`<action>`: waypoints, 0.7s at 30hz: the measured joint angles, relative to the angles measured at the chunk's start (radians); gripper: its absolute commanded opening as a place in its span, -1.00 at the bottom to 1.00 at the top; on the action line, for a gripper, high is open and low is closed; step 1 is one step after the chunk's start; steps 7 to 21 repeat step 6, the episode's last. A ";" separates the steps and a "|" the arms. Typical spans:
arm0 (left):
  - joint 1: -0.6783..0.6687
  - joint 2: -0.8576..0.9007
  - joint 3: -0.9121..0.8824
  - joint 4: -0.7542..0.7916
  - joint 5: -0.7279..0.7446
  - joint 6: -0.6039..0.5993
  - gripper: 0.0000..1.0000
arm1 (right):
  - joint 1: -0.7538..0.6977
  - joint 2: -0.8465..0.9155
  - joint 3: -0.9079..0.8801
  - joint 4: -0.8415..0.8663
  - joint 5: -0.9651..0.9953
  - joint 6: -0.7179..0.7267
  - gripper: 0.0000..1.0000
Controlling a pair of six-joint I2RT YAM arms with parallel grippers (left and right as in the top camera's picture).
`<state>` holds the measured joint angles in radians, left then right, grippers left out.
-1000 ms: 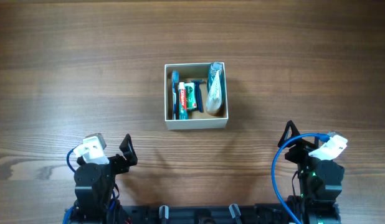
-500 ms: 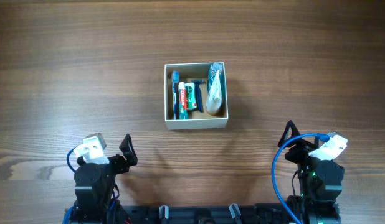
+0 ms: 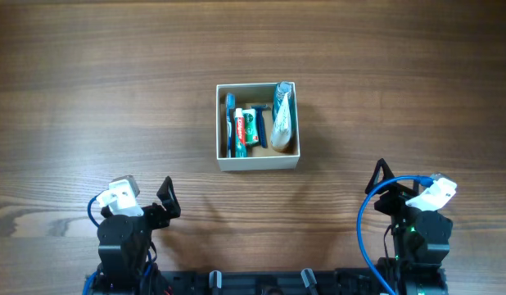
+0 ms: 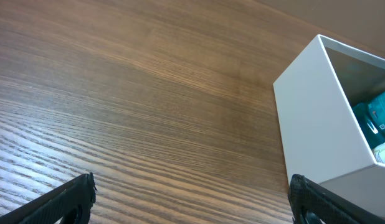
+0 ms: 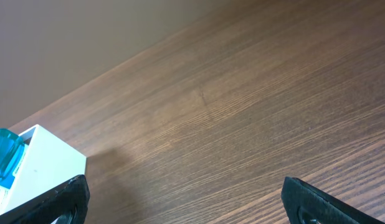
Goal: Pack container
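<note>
The container [image 3: 258, 161], a square white box, stands at the table's middle. Inside lie a blue toothbrush [image 3: 231, 124], a red-and-green toothpaste tube [image 3: 249, 127] and a pale packet with a teal top [image 3: 282, 115]. The container shows at the right edge of the left wrist view [image 4: 317, 118] and at the lower left of the right wrist view [image 5: 40, 165]. My left gripper [image 4: 192, 202] is open and empty at the near left edge of the table [image 3: 168, 199]. My right gripper [image 5: 186, 199] is open and empty at the near right [image 3: 382, 176]. Both are well apart from the container.
The wooden table [image 3: 89, 90] surrounds the container on all sides. A blue cable [image 3: 366, 215] loops beside the right arm.
</note>
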<state>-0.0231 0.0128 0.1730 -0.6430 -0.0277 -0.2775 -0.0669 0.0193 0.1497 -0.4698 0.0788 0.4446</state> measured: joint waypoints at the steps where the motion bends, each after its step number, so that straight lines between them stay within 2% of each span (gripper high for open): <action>1: 0.000 0.000 0.000 0.000 0.000 0.000 1.00 | 0.000 0.000 0.000 0.000 0.000 0.000 0.99; 21: 0.000 0.000 0.000 0.000 0.000 0.000 1.00 | 0.000 0.000 0.000 0.000 0.000 0.000 1.00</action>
